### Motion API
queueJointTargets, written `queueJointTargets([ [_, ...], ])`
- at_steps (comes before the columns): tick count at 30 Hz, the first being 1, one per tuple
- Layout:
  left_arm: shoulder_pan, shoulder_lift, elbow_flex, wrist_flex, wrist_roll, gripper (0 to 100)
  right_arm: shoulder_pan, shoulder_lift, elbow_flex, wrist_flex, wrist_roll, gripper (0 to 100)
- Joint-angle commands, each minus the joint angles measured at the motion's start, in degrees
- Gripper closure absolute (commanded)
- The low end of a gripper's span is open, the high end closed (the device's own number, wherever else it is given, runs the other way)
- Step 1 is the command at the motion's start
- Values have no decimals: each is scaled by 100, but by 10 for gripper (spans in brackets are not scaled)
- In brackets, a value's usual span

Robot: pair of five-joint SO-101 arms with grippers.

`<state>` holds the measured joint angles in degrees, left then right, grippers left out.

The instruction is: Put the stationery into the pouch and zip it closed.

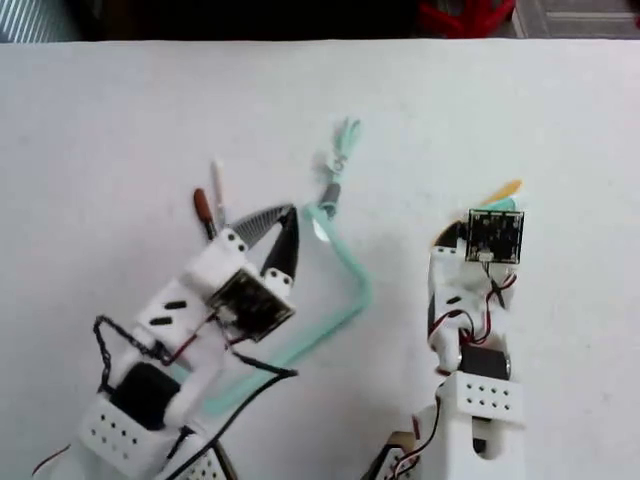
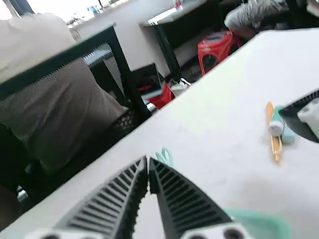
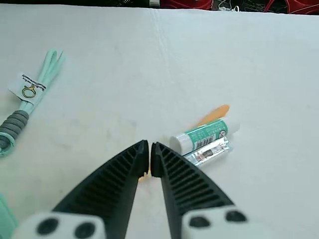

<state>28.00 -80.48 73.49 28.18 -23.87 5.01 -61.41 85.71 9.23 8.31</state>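
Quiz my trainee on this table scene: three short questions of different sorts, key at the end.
1. True or false: the left hand is shut.
2. Short answer: which arm's hand is nearer the pouch?
3. Pick one. The glue stick lies:
A. on the table, beside an orange pen
B. inside the pouch
C. in the left hand

Key: 1 true; 2 the left arm's; 3 A.
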Motion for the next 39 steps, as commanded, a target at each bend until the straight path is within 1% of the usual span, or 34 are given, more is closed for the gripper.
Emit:
queueJointTargets([
  [1,-84,778,-598,378,-299,852,31,13,-44,-119,62,971],
  [3,-400,1499,-1222,695,-255,847,31,4,-44,-119,70,971],
  [5,-532,2536,-2171,1284,-220,851,31,4,-44,-119,70,971],
  [7,-505,3723,-3226,1908,35,853,31,-4,-44,-119,70,971],
  [9,-321,4796,-4220,2242,501,853,40,-31,-44,-119,70,971],
  [13,-180,6624,-5943,2312,1196,849,409,-31,-70,-119,18,971],
  [16,-259,7846,-7007,2382,1451,826,673,-40,-79,-127,9,971],
  [21,-435,9754,-8589,2593,1881,800,690,-40,-44,-286,0,971],
  [26,-277,11073,-10119,3411,1925,802,681,-40,-44,-286,0,971],
  [31,-514,12207,-11200,3560,1934,805,673,-40,-35,-277,0,971],
  [34,-664,12769,-11719,3622,1934,810,541,-22,-35,-277,35,971],
  [39,-673,13130,-12659,4527,1934,827,505,-22,-35,-277,53,971],
])
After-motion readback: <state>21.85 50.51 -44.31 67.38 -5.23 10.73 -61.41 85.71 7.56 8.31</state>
